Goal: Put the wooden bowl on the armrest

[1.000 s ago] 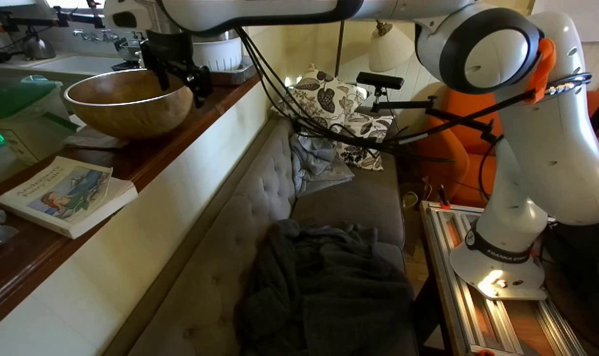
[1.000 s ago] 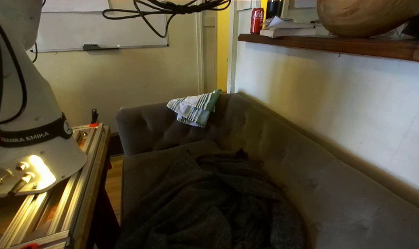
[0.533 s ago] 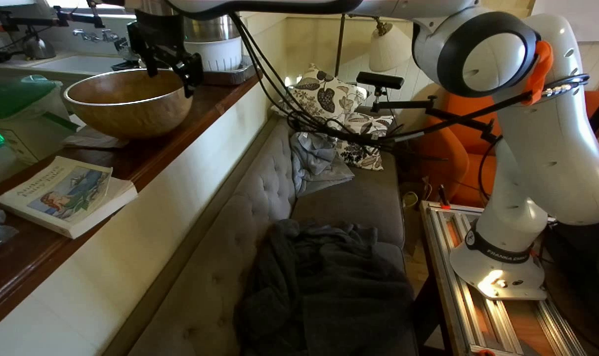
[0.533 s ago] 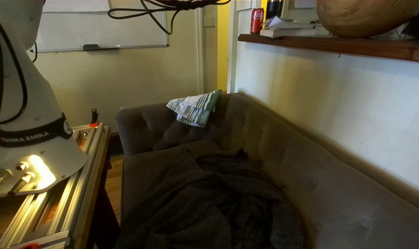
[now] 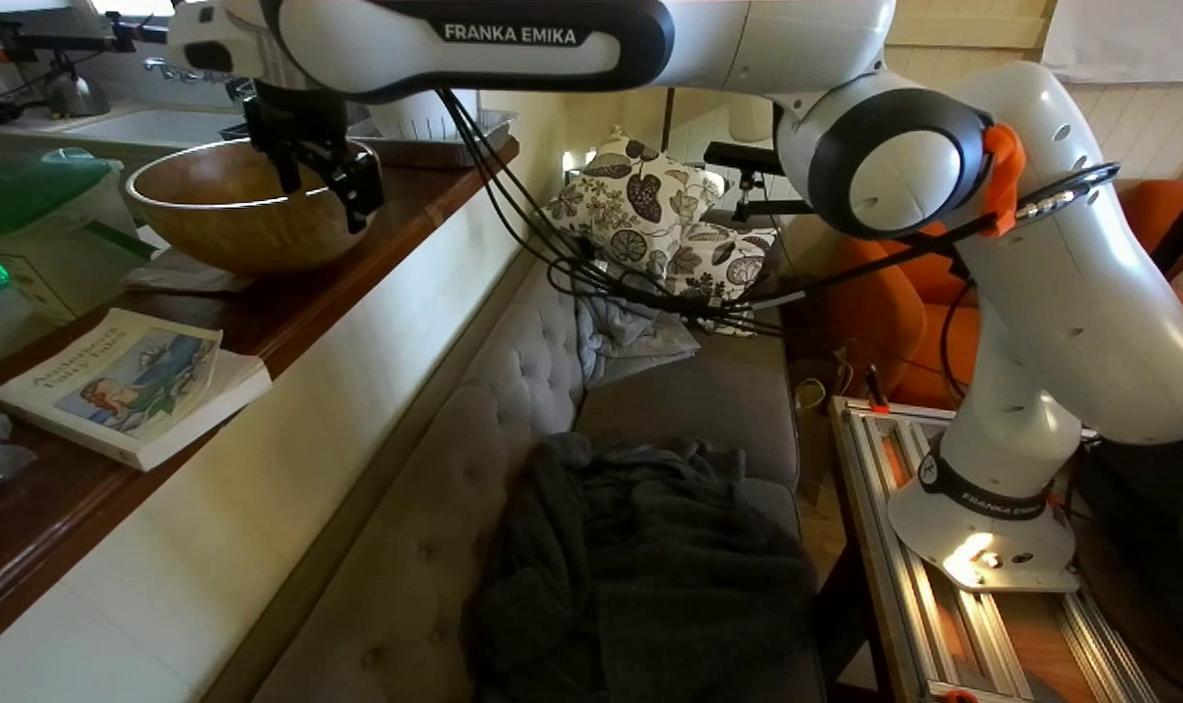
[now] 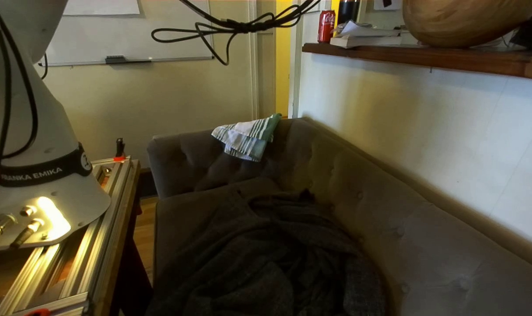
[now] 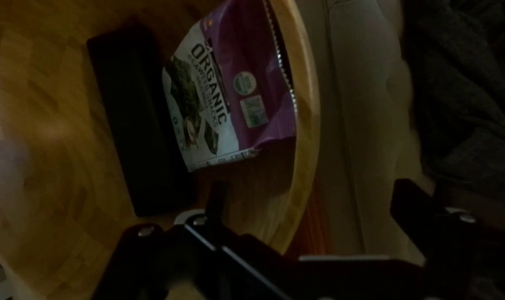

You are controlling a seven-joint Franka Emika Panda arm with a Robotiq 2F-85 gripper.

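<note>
The wooden bowl [image 5: 235,229] stands upright on the dark wooden ledge [image 5: 377,249]. It also shows in an exterior view [image 6: 463,22] and fills the left of the wrist view [image 7: 48,175]. Inside it lie a purple and white seaweed snack pack [image 7: 223,91] and a black oblong thing [image 7: 140,121]. My gripper [image 5: 325,200] is open at the bowl's rim, pointing down; it also shows in the wrist view [image 7: 311,200]. One finger is on the inner side of the rim, the other outside it, with gaps. The sofa armrest [image 6: 182,153] shows in an exterior view.
A striped towel [image 6: 246,137] hangs over the armrest. A book [image 5: 133,381] lies on the ledge near the bowl. A white container [image 5: 426,115] stands behind the gripper. A red can [image 6: 326,26] stands on the ledge. A dark blanket [image 5: 650,566] covers the sofa seat. Cables [image 5: 640,288] hang from the arm.
My gripper has moved left in an exterior view, first rising, then lowering so that its fingers straddle the bowl's rim. The hanging cables have shifted. The bowl has not moved.
</note>
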